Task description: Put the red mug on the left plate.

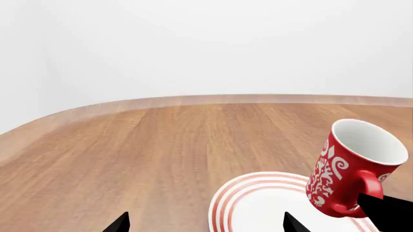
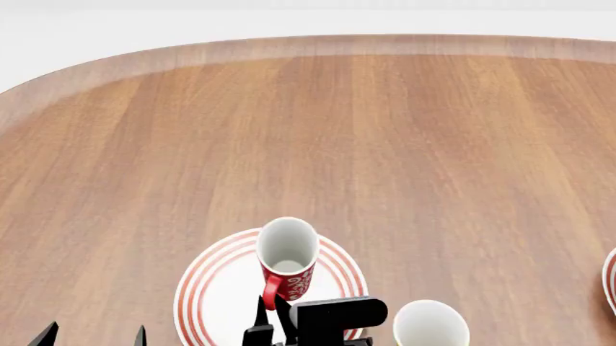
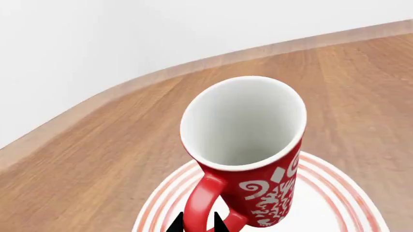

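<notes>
The red mug [image 2: 287, 265] with a white scroll pattern is tilted over the left plate [image 2: 207, 297], a white plate with red rings. My right gripper [image 2: 273, 318] is shut on the mug's red loop handle; in the right wrist view [image 3: 197, 223] the two black fingertips pinch the handle [image 3: 201, 203]. In the left wrist view the mug [image 1: 351, 169] leans over the plate [image 1: 258, 205], its base still well above the surface. My left gripper [image 2: 91, 337] is open and empty, beside the plate's left edge [image 1: 206, 224].
A mug with a pale inside [image 2: 430, 326] stands just right of the plate, close to my right gripper. The rim of a second ringed plate [image 2: 610, 280] shows at the far right edge. The wooden table [image 2: 385, 144] extends back to a curved far edge.
</notes>
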Controlling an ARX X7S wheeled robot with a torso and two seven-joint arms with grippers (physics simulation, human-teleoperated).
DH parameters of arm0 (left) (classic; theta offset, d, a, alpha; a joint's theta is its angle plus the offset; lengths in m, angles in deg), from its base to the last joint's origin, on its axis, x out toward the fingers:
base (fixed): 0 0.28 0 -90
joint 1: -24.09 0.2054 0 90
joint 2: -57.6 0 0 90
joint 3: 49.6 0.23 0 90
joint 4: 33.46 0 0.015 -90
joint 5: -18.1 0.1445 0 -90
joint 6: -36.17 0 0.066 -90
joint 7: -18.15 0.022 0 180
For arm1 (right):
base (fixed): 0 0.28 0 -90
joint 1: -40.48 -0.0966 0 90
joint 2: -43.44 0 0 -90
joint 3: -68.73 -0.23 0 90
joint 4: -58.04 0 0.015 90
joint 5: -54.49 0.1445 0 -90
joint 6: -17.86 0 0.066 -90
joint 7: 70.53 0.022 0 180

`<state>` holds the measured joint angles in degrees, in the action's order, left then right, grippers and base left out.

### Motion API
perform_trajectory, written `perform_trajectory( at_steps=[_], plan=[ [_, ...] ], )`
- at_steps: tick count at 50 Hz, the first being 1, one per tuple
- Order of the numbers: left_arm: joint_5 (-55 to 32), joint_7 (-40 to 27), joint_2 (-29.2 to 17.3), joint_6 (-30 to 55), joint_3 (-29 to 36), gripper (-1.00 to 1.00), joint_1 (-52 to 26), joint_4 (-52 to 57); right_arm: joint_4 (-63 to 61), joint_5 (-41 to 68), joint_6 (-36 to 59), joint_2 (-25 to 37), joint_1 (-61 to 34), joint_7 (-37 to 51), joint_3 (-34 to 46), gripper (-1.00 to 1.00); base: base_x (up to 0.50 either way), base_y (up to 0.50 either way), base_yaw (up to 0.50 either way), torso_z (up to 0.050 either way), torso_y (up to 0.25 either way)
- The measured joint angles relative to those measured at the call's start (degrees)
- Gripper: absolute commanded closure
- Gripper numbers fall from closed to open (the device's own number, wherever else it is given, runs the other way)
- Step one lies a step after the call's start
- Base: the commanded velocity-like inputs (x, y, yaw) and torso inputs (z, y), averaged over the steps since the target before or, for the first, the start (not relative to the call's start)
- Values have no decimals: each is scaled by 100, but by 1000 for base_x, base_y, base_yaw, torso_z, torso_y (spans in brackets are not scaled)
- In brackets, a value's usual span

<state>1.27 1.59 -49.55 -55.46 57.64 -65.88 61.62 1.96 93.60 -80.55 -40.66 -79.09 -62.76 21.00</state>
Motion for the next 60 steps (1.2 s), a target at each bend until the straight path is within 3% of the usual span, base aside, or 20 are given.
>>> perform_trajectory(
  at_steps=[37,60],
  plan=[
    [-48,-38,-40,-25,55,-100,-27,-29,1450,274,-460,-465,-405,-545,200,100,0,0,0,0,0],
    [-66,-68,-65,-47,88,-100,-26,-28,2397,1843,-1149,-568,-942,-571,1840,100,0,0,0,0,0]
  ],
)
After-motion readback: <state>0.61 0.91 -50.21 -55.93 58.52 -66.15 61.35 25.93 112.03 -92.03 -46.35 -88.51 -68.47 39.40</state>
